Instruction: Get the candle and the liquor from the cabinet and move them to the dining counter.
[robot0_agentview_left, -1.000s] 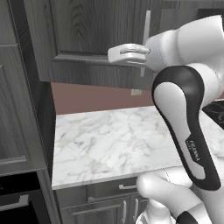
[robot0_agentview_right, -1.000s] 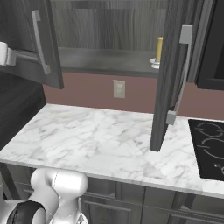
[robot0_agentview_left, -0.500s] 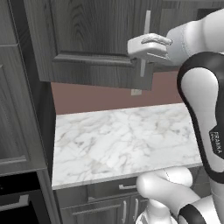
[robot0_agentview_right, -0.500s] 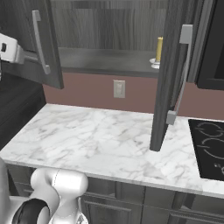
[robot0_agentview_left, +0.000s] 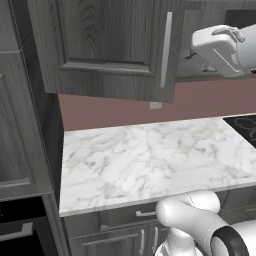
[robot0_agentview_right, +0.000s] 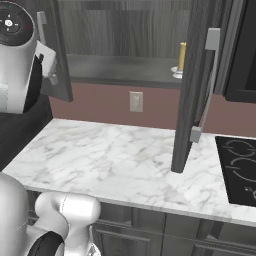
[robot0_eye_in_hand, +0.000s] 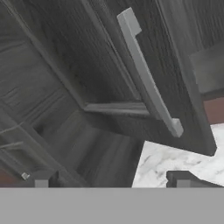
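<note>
marble counter (robot0_agentview_left: 150, 160), maroon backsplash (robot0_agentview_left: 110, 110), wall outlet (robot0_agentview_right: 136, 101), black cooktop (robot0_agentview_right: 240, 167)

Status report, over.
End effector open, empty, facing left door handle. Candle upright on cabinet shelf. Both doors open.

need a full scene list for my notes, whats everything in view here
candle: 1, yellowish, on the open cabinet's shelf, right end
cabinet: 1, dark grey wood grain, on the wall above the counter, both doors swung open
handles: 2, silver bars, one on each door
counter: 1, white marble with grey veins, below the cabinet
backsplash: 1, maroon, behind the counter
outlet: 1, pale, on the backsplash
cooktop: 1, black, right end of the counter
drawers: dark grey, under the counter
arm: 1, white, raised beside the left door
claw: 1, dark tips apart, open, facing the left door's handle, holding nothing
</note>
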